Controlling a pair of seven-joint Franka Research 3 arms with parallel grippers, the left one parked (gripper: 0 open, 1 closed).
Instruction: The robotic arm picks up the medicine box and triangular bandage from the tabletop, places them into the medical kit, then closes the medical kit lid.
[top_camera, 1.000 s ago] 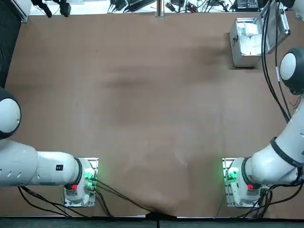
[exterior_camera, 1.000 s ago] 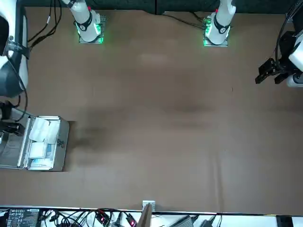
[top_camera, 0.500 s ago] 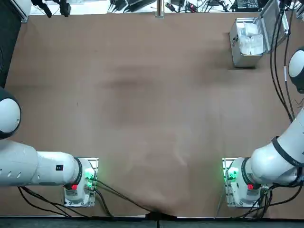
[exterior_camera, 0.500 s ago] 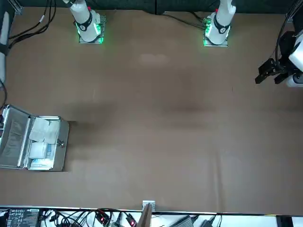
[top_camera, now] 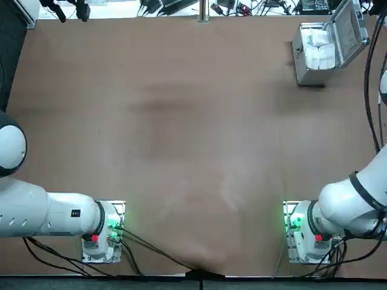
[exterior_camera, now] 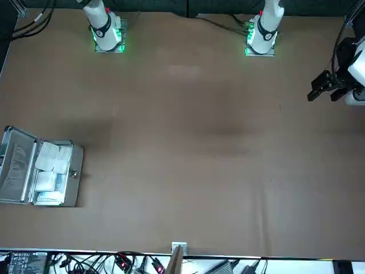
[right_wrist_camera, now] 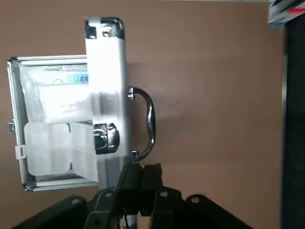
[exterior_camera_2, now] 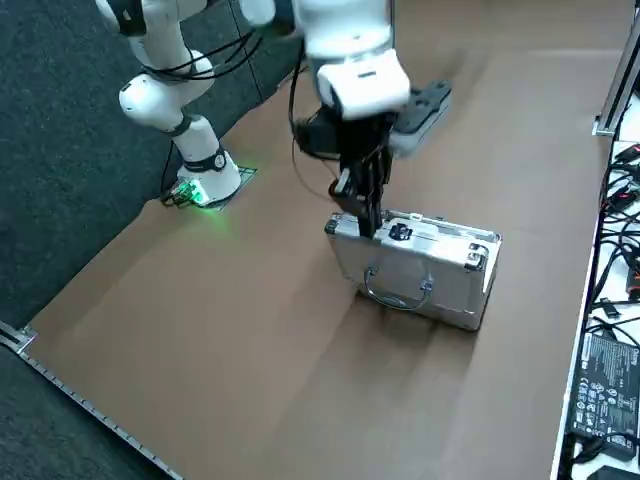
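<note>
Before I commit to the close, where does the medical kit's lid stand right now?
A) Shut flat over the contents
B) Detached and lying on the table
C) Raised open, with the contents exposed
C: the medical kit lid stands open beside the medical kit, leaving the white packs inside in plain view, with the right gripper near the lid's handle edge.

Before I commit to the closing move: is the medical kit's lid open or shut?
Open: the lid stands up from the case, whose white contents show; the right hand is at the lid's outer side.
</note>
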